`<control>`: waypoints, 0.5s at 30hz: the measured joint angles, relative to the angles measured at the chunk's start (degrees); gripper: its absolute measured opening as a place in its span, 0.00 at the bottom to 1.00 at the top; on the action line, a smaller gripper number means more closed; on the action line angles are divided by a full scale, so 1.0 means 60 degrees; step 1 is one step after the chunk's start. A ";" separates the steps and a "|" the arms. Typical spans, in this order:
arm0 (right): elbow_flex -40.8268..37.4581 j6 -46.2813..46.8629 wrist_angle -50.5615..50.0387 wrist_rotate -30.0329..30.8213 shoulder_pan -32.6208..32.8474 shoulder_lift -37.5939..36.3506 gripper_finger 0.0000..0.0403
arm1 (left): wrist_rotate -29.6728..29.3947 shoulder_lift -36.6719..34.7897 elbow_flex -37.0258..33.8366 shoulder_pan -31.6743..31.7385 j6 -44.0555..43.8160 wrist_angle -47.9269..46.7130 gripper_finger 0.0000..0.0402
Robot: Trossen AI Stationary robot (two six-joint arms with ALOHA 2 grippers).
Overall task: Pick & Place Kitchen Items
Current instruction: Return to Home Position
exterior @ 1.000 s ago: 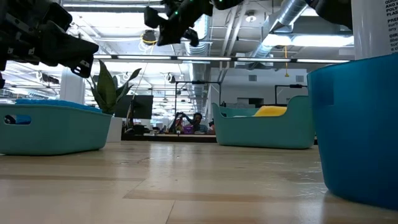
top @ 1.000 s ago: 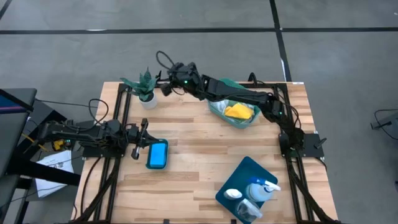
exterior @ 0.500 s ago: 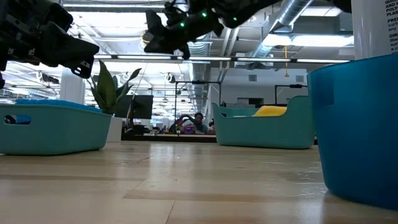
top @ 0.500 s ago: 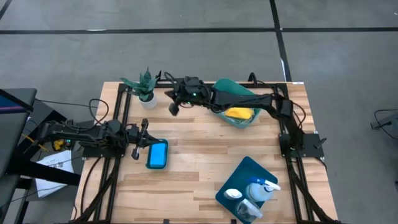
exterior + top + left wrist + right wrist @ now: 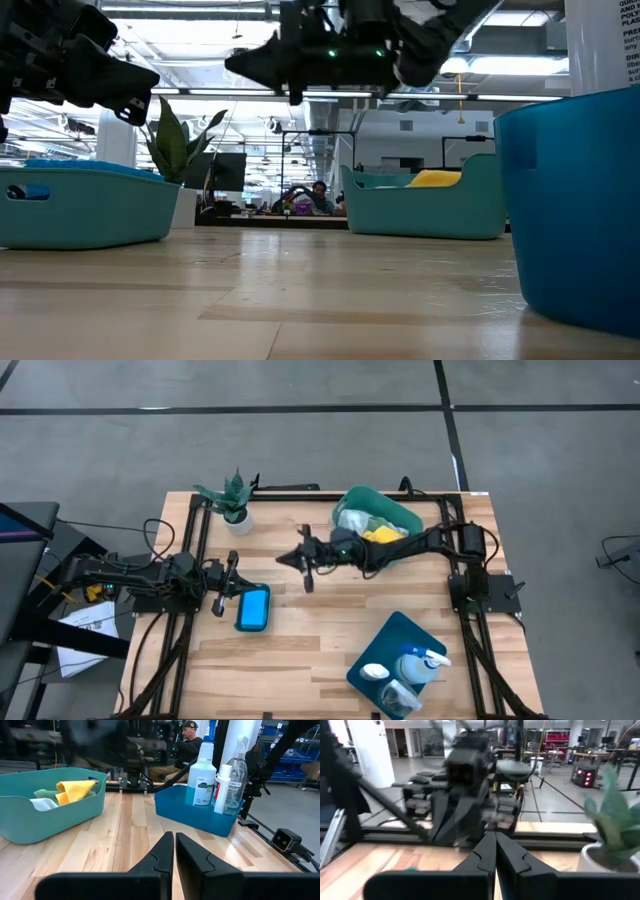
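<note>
Above the table (image 5: 310, 628), the right hand (image 5: 288, 559) hangs closed and empty; the left hand (image 5: 232, 586) likewise, near its edge.

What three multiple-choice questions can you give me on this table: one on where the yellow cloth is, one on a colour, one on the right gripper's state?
1. Where does the yellow cloth lie? A in the teal tub; B on the floor; C on bare wood.
2. What colour is the bin holding the bottles? A red; B blue; C white.
3. How does the right gripper stand? A wide open; B shut on a cloth; C shut, empty.

Key:
1. A, the cloth shows inside the tub's rim.
2. B, the left wrist view shows the bin's blue wall.
3. C, the fingers meet with nothing between them.
</note>
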 joint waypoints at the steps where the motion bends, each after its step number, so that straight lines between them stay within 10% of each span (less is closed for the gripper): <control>1: -0.0272 -0.0001 0.0332 -0.0014 0.0076 0.0000 0.00 | 0.0000 0.0002 0.0000 0.0000 0.0000 0.0000 0.04; 15: -0.2861 -0.0463 0.4287 -0.0782 0.0822 0.0019 0.00 | 0.0004 0.0002 0.0000 0.0000 0.0000 0.0002 0.04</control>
